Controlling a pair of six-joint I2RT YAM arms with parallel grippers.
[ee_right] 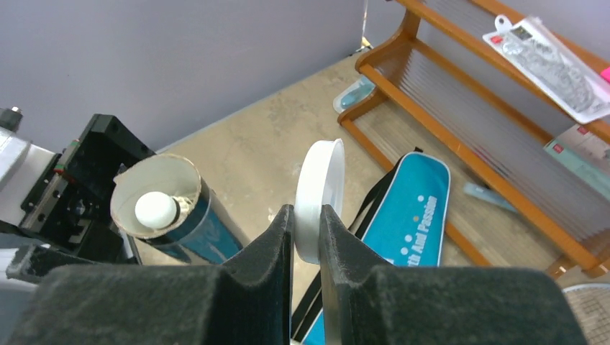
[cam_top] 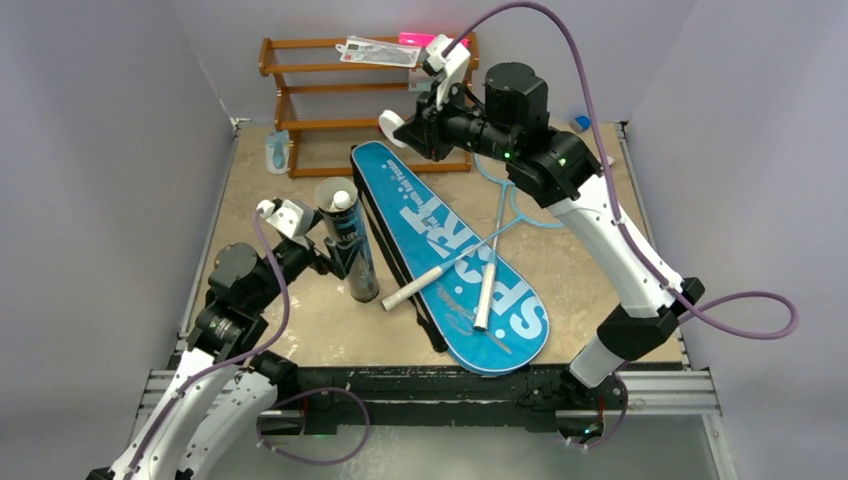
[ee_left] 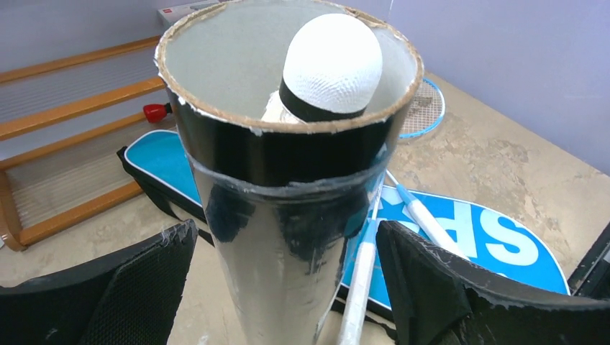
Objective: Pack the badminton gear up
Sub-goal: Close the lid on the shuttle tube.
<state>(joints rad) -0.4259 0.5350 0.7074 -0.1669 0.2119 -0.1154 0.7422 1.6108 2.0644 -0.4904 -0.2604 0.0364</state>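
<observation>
Tube (ee_left: 288, 215): upright, unheld, left pincer (ee_left: 286, 248) spread | lid (ee_right: 320, 183): edge-pinched by right pincer (ee_right: 307, 223) | risk: capping push may topple tube.

White link shells (cam_top: 620, 240), black joints (cam_top: 515, 95), looping purple cables (cam_top: 752, 294); matte black fingers (ee_right: 252, 287), frayed edges.

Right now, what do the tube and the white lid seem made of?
The tube looks cardboard, judging by its frayed brown rim, under a glossy black wrap. The lid is probably plastic: smooth, white, thin, with a moulded lip.
</observation>
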